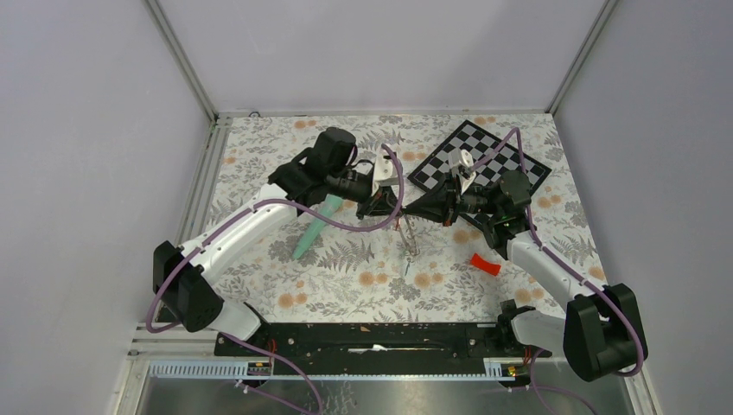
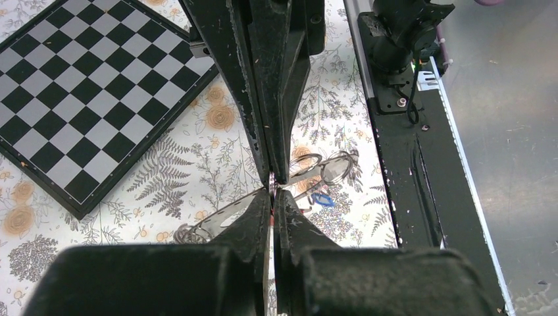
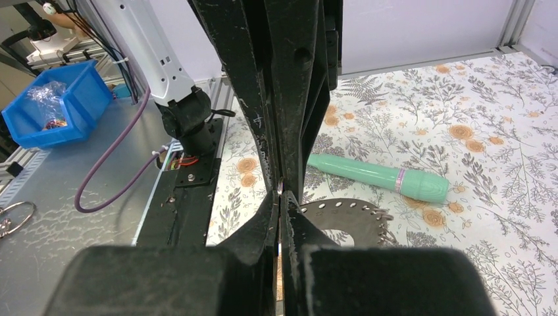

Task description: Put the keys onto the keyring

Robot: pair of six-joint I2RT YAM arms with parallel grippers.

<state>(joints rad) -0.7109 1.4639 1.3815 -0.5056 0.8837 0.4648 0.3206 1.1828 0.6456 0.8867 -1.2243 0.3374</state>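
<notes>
We see the two arms meet nose to nose over the middle of the flower-printed worktop (image 1: 346,290). The left tool (image 2: 273,196) has its fingers pressed together, with only a hairline slit between them. The right tool (image 3: 279,197) is squeezed tight the same way, and its tips almost touch the left ones. A thin pale edge shows in the slit where the four tips come together. We cannot tell what that edge belongs to.

The keyring (image 3: 360,214) is a flat grey disc with a row of small holes along its rim. It shows just beside the right tool's fingers, on the side away from the arm bases, and those fingers partly hide it. It is lifted off the worktop.

The keys (image 1: 408,242) hang in a small tangle just on the base side of the tool tips. Among them we make out thin wire rings (image 2: 337,168) and a blue tag (image 2: 321,199). A small blue piece (image 1: 404,270) shows a little nearer the bases.

A mint-green tube (image 3: 378,176) lies on the worktop beyond the keyring, under the left arm. A checkerboard (image 2: 85,92) sits at the far side by the right arm. A curved red plastic piece (image 1: 485,264) lies apart, near the right arm.
</notes>
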